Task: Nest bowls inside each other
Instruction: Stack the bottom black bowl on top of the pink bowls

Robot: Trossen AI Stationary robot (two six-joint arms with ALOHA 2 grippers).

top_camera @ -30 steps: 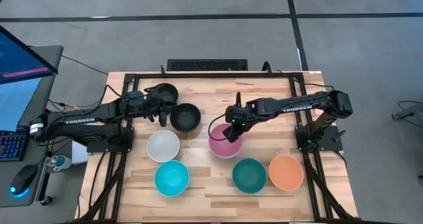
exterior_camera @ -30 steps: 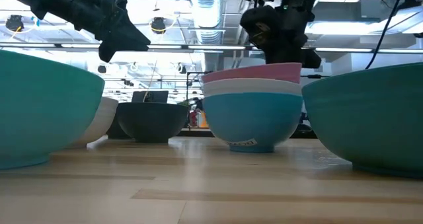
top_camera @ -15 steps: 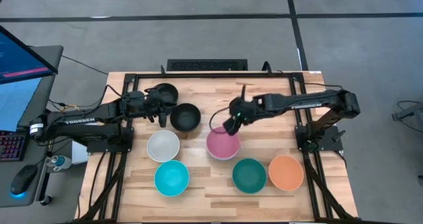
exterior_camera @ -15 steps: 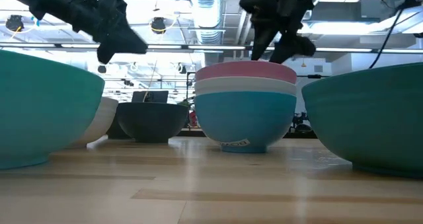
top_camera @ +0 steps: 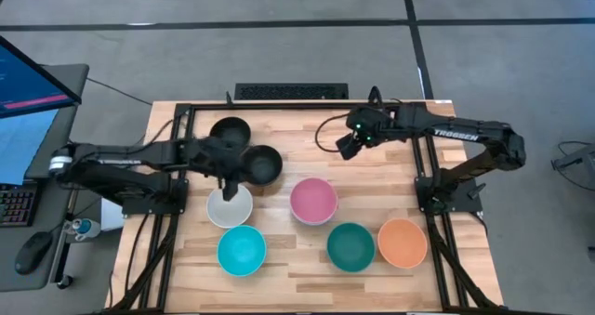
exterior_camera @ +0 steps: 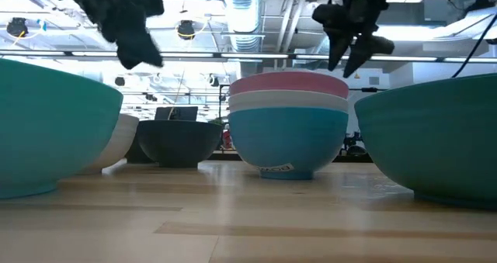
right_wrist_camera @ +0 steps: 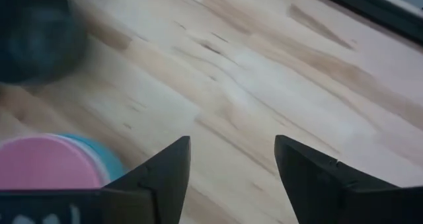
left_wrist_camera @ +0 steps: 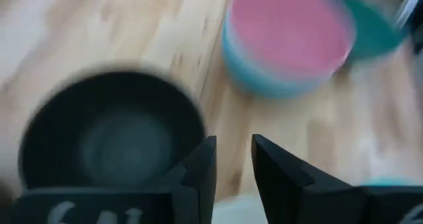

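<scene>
A pink bowl (top_camera: 313, 200) sits nested on a white bowl (exterior_camera: 289, 102) and a cyan bowl (exterior_camera: 289, 139) at mid-table. Two black bowls (top_camera: 261, 164) (top_camera: 230, 129) stand at the far left. A white bowl (top_camera: 229, 208) and a cyan bowl (top_camera: 242, 250) stand nearer on the left. A teal-green bowl (top_camera: 350, 246) and an orange bowl (top_camera: 403, 242) stand at the near right. My left gripper (top_camera: 227, 183) hovers between the nearer black bowl and the lone white bowl, its fingers (left_wrist_camera: 234, 178) a little apart and empty. My right gripper (top_camera: 346, 148) is raised beyond the stack, open wide (right_wrist_camera: 231, 178), holding nothing.
A black metal frame (top_camera: 297, 105) runs along the table's far edge and both sides, with the arm bases (top_camera: 451, 190) on it. Bare wood lies between the stack and the far edge. A monitor and keyboard (top_camera: 19, 101) stand off the table's left.
My right gripper has opened and let go of the pink bowl, which has settled level on the white and cyan bowls. It has then risen and drawn back toward the table's far right. My left gripper has swung toward the near edge, from beside the black bowls toward the white bowl.
</scene>
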